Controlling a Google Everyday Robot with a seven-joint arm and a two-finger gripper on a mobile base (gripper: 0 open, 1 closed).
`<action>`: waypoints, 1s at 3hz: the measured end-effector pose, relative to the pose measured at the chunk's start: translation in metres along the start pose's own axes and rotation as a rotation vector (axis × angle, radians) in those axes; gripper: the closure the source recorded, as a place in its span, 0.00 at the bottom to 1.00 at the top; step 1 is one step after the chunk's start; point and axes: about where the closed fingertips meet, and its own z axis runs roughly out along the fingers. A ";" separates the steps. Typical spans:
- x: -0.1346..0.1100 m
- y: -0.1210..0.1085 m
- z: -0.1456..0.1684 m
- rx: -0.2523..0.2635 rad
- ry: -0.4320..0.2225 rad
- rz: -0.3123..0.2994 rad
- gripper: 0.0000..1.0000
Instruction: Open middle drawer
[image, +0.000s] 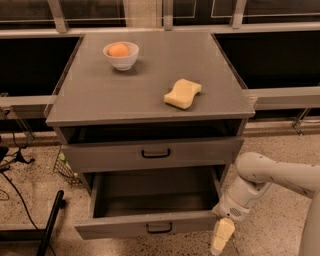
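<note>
The middle drawer is pulled far out of the grey cabinet. Its deep grey box is open to view, and a small black loop handle sits at the centre of its low front. My gripper hangs low at the right end of that front panel, below the white wrist. I cannot tell whether it touches the panel. The taller-fronted top drawer, with a wider black handle, stands slightly open above. The lowest drawer is hidden.
On the cabinet top stand a white bowl holding an orange and a yellow sponge. A black pole and cables lie on the speckled floor at the left. A wire basket sits beside the cabinet's left side.
</note>
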 end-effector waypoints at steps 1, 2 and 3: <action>-0.010 -0.004 -0.004 0.023 -0.022 -0.029 0.00; -0.028 -0.013 -0.015 0.088 -0.078 -0.083 0.00; -0.031 -0.020 -0.021 0.154 -0.158 -0.156 0.00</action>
